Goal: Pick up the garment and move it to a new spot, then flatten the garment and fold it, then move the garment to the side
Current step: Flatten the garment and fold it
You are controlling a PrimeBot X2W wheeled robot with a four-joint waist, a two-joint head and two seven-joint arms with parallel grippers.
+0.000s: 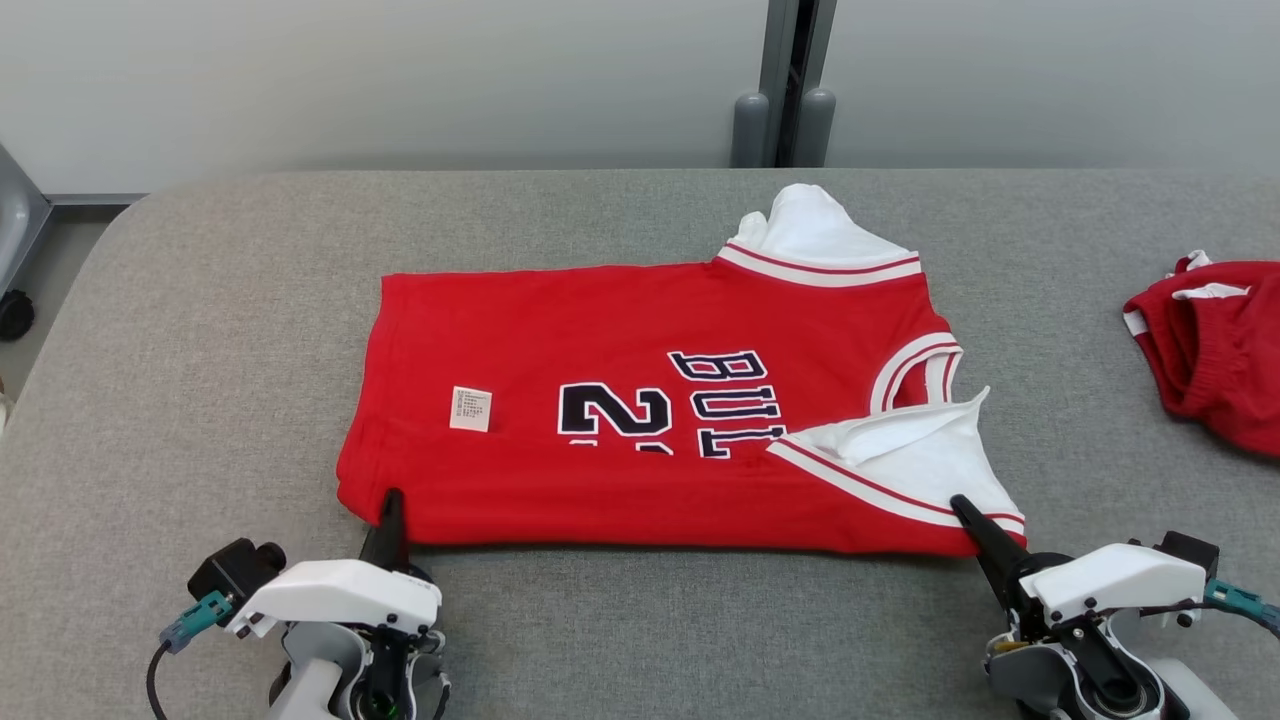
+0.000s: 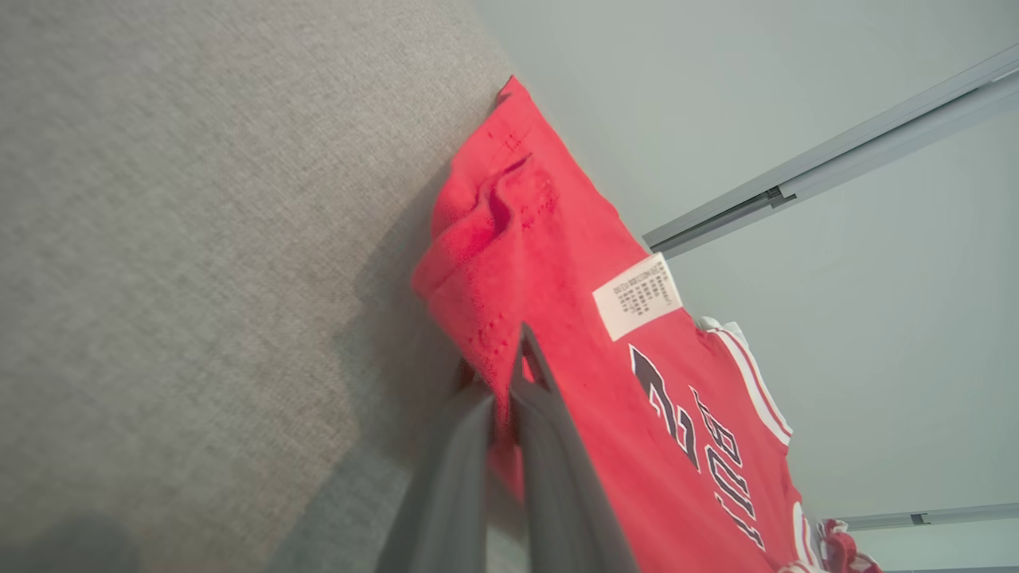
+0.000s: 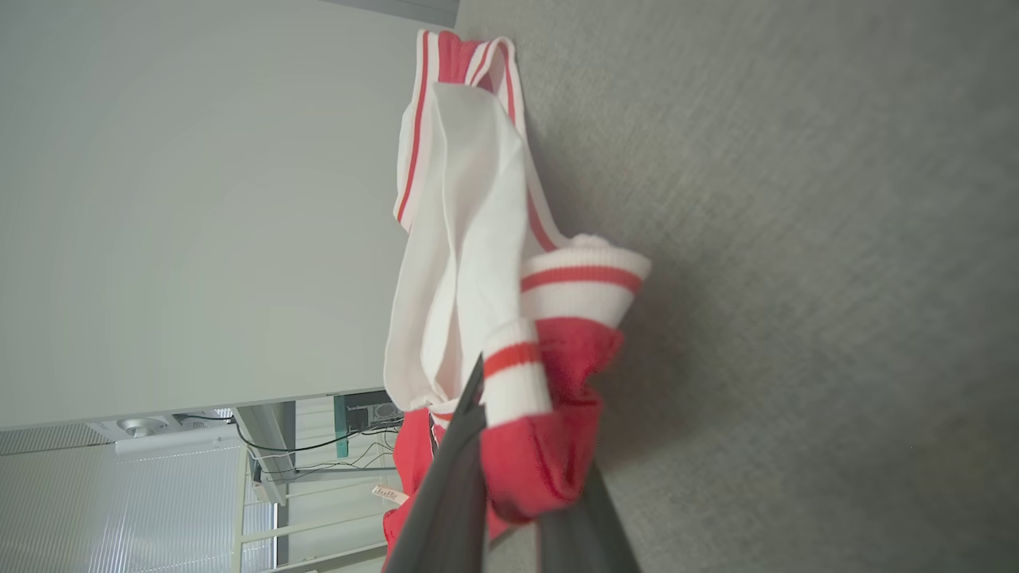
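Observation:
The garment is a red basketball jersey with white striped trim, dark lettering and a small white label, lying folded lengthwise on the grey table. My left gripper is shut on the garment's near left hem corner; in the left wrist view the red cloth bunches between the dark fingers. My right gripper is shut on the near right corner at the white-trimmed shoulder; the right wrist view has that striped edge pinched between its fingers.
A second red garment lies crumpled at the table's right edge. A pale wall with a grey post stands behind the table. The table's left end curves off toward the floor.

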